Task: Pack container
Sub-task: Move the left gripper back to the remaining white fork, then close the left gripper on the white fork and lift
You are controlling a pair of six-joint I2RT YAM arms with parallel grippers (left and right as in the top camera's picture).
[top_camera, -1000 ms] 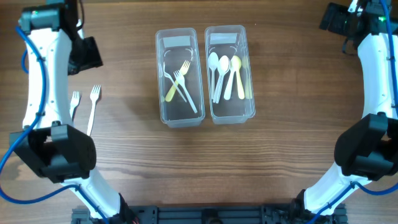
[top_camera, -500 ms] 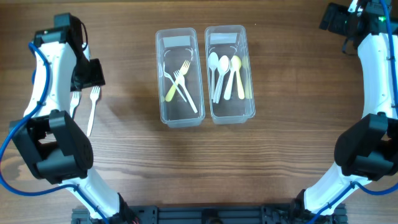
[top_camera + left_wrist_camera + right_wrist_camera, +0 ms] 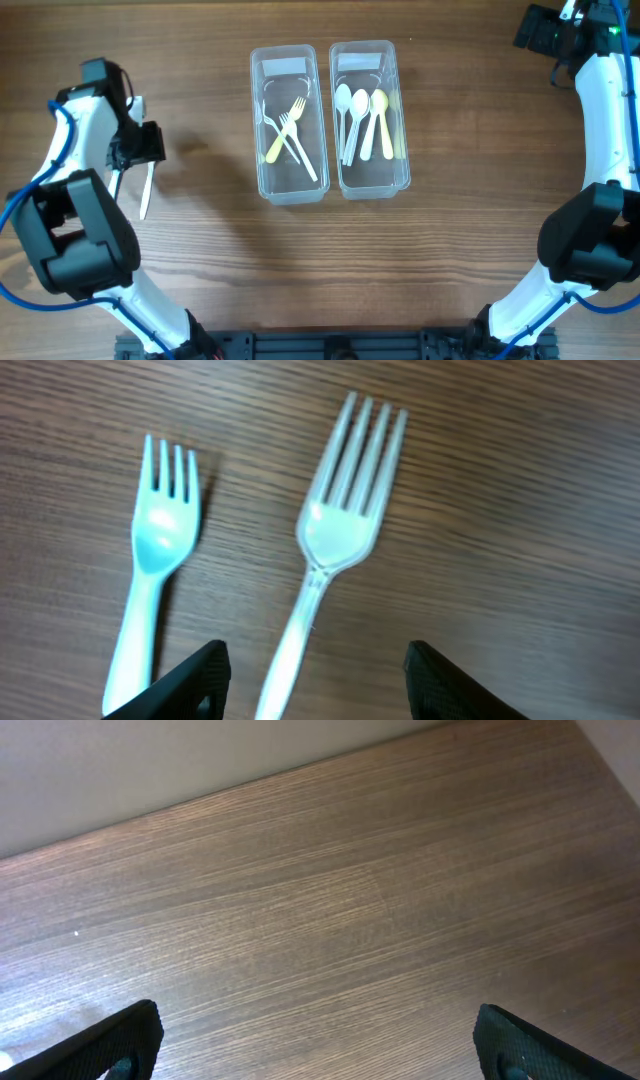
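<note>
Two clear containers stand side by side mid-table. The left container (image 3: 287,125) holds several forks; the right container (image 3: 370,118) holds several spoons. Two white plastic forks lie loose on the wood at the left: a larger fork (image 3: 335,550) and a smaller fork (image 3: 155,575). In the overhead view the larger fork's handle (image 3: 146,192) shows below my left gripper (image 3: 137,145). My left gripper (image 3: 315,685) is open, low over the table, its fingers straddling the larger fork's handle. My right gripper (image 3: 315,1045) is open and empty, high at the far right corner (image 3: 545,30).
Bare wooden table around the containers. A pale wall edge (image 3: 150,760) runs along the table's far side in the right wrist view.
My left arm has moved toward me and down over the two loose forks, now covering their heads in the overhead view. The right arm has not moved.
</note>
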